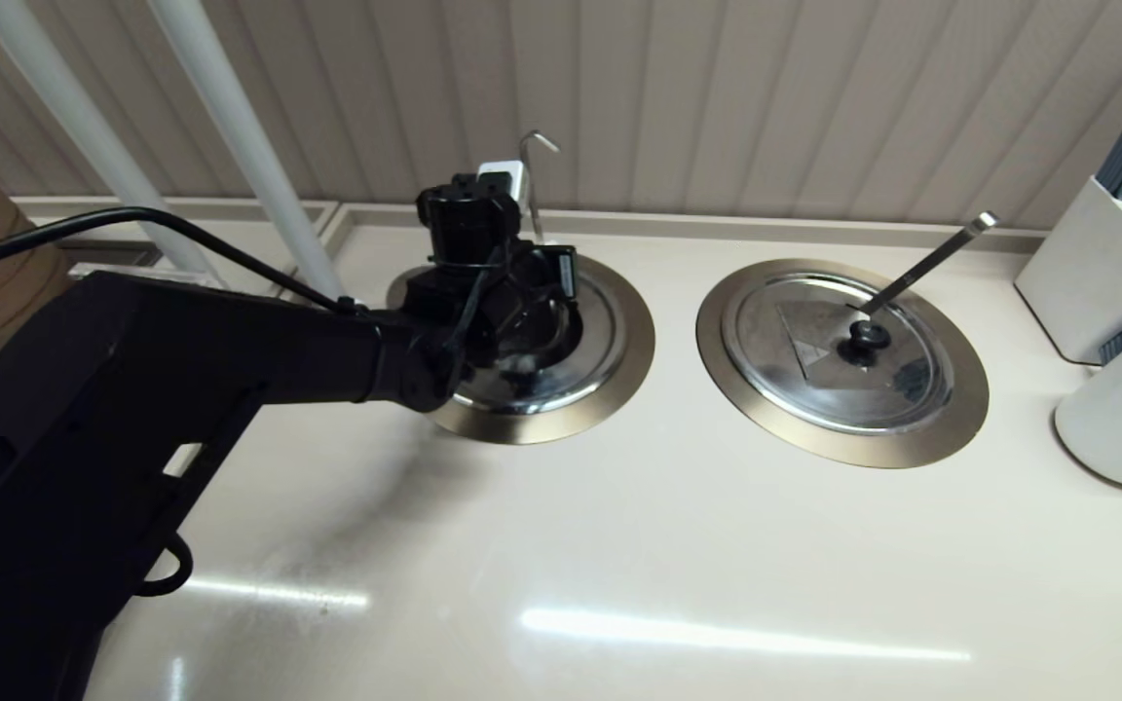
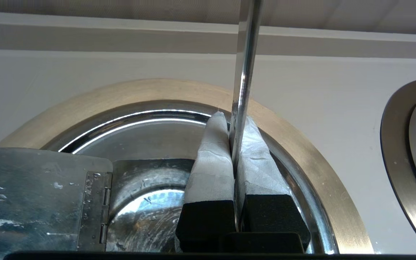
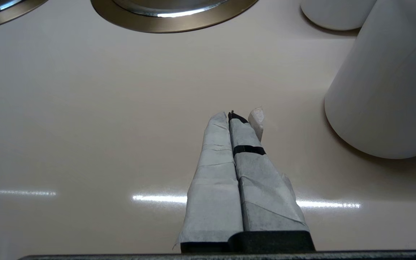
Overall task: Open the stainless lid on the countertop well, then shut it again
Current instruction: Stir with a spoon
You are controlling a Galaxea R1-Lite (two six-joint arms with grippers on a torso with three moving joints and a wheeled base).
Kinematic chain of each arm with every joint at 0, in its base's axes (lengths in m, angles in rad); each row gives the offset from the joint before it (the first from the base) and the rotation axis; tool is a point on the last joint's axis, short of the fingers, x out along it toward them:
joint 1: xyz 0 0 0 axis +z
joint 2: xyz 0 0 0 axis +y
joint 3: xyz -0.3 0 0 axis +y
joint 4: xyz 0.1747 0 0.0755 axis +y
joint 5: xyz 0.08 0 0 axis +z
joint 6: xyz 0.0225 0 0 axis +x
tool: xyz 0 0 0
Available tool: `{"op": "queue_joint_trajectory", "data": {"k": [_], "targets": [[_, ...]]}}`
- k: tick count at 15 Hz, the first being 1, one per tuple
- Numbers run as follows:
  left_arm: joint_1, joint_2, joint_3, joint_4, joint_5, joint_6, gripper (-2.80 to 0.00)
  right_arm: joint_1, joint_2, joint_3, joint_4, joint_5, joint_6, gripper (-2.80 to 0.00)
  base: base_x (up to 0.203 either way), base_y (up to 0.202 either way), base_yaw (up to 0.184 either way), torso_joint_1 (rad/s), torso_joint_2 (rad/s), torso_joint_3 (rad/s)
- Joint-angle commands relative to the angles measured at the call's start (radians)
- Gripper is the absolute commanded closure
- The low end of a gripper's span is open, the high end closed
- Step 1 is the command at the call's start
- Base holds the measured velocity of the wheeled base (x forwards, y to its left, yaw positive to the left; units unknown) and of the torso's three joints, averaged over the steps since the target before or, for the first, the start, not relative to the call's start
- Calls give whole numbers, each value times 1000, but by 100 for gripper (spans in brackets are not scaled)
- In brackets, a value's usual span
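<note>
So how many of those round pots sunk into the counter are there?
2. The countertop well on the left lies partly under the robot's left arm, with a hook-ended ladle rod rising behind it. The twin well on the right has its lid shut. More could lie out of view.

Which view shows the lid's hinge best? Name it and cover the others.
Left wrist view: the hinge sits close and plain beside the flap, over the well. In the head view the left tool hides it. The right wrist view misses it entirely.
</note>
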Motion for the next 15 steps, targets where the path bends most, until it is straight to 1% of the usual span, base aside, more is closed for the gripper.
{"op": "queue_joint_trajectory", "data": {"k": [1,2,3,5,6,9,10,12,15], "targets": [[1,-7,5,-4,4,36,0,0,0,5,0,0,-1,0,0,0,0,0,0,0],[2,-4,7,-4,9,83,0,0,0,5,0,0,0,0,0,0,0,0,0,0],[5,-6,14,0,11,95,0,0,0,5,0,0,0,0,0,0,0,0,0,0],[12,-12,11,69,13,105,0,0,0,5,0,0,0,0,0,0,0,0,0,0],[20,-19,9,81,13,107,0,0,0,5,0,0,0,0,0,0,0,0,0,0],[31,-8,7,69,17,149,0,0,0,5,0,0,0,0,0,0,0,0,0,0],[31,-7,-3,66,19,131,0,0,0,5,0,0,-1,0,0,0,0,0,0,0],[29,18,-59,39,13,23,0,0,0,5,0,0,-1,0,0,0,0,0,0,0],[31,72,-125,11,16,-45,0,0,0,5,0,0,0,0,0,0,0,0,0,0]]}}
